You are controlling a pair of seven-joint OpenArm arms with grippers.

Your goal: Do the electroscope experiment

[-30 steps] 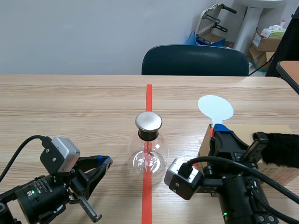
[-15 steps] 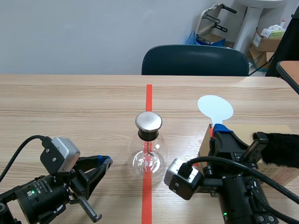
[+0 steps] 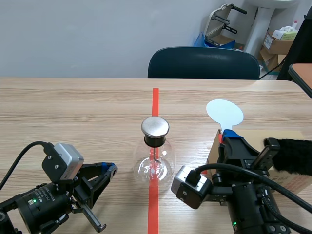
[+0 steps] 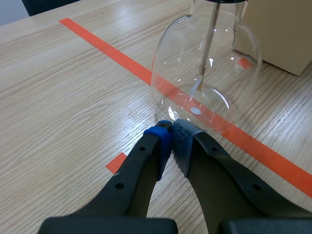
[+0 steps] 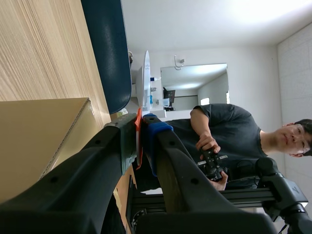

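Note:
The electroscope (image 3: 155,157), a clear glass flask with a round metal cap (image 3: 155,126) and a thin rod inside, stands on the red tape line at the table's middle. My left gripper (image 3: 110,168) rests low to its left, shut on nothing. In the left wrist view the flask (image 4: 204,78) stands just ahead of that gripper (image 4: 171,132). A white round paddle (image 3: 224,113) with an orange-red handle is held flat by my right gripper (image 3: 229,137), which is shut on the handle. In the right wrist view the paddle (image 5: 146,80) shows edge-on between the right gripper's (image 5: 140,127) pads.
A cardboard box (image 3: 278,134) sits at the right under my right gripper, with a black furry cloth (image 3: 292,156) on top. The box (image 4: 278,34) lies to the right of the flask. A dark chair (image 3: 204,63) stands behind the table. A person (image 5: 229,141) shows in the right wrist view.

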